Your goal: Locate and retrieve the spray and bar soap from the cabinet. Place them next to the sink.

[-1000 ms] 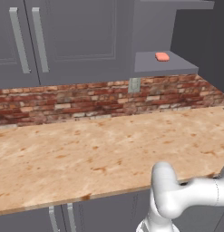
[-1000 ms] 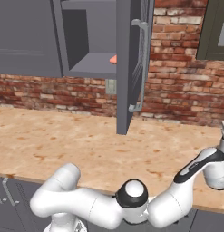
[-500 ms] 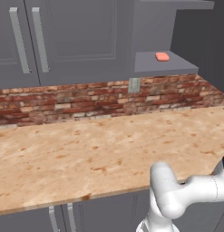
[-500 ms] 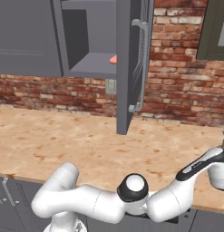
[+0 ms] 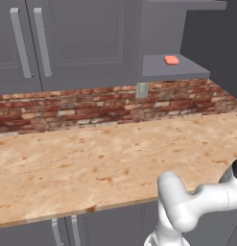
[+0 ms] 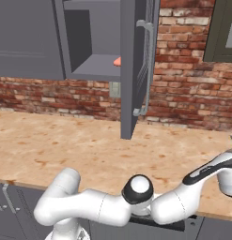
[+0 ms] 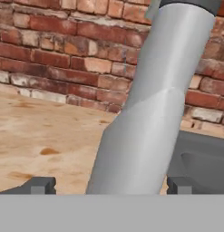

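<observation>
**Spray down by the sink, soap's next**

Look at your hand view first: the spray (image 7: 145, 108) stands right in front of the pincer (image 7: 109, 185), leaning a bit across the picture (could just be the camera's roll). The two fingertips (image 7: 38, 185) sit wide apart on either side of its base, so the pincer is spread and, as far as I can judge, not squeezing the bottle. It's on the worktop (image 7: 45, 145) with the dark sink (image 7: 202, 158) just beside it, which is exactly where the task wants it, so that half looks done to me.

Now the bar soap (image 5: 171, 60). It's lying flat on the shelf of the cabinet (image 5: 175, 69), well apart from the arm, up above the brick wall (image 5: 91, 103). From the right base view the cabinet door (image 6: 134, 70) hangs open, which is why you only catch an edge of the soap behind it.
</observation>
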You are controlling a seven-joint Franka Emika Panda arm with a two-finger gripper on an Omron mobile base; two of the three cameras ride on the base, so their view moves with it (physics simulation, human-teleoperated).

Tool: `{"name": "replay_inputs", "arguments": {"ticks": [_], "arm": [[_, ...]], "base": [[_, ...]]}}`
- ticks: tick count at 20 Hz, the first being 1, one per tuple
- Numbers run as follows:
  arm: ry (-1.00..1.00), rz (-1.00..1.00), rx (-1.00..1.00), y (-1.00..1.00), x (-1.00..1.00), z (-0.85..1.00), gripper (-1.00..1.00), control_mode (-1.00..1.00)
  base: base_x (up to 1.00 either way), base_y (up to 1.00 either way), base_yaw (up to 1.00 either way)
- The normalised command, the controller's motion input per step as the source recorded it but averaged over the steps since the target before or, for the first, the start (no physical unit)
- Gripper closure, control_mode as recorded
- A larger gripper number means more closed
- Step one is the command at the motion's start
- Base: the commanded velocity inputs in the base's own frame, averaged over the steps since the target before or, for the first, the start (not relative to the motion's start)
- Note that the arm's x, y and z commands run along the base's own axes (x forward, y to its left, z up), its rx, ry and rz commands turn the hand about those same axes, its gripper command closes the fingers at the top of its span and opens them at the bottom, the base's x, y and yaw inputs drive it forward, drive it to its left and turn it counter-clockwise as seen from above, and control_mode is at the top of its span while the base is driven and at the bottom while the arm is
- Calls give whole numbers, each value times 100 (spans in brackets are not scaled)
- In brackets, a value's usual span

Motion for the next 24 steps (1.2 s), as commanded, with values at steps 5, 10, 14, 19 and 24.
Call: {"name": "replay_inputs", "arguments": {"ticks": [5, 10, 14, 19, 24], "arm": [[0, 0, 0, 0, -1, 0, -100, -100], [0, -2, -2, -7, -1, 0, -100, -100], [0, -4, -5, -14, -7, 0, -100, -100], [0, -4, -5, -19, -8, 0, -100, -100], [-1, -7, -2, -6, -35, 0, -100, -100]], "base": [[0, 0, 0], [0, 0, 0], [0, 0, 0], [0, 0, 0], [0, 0, 0]]}}
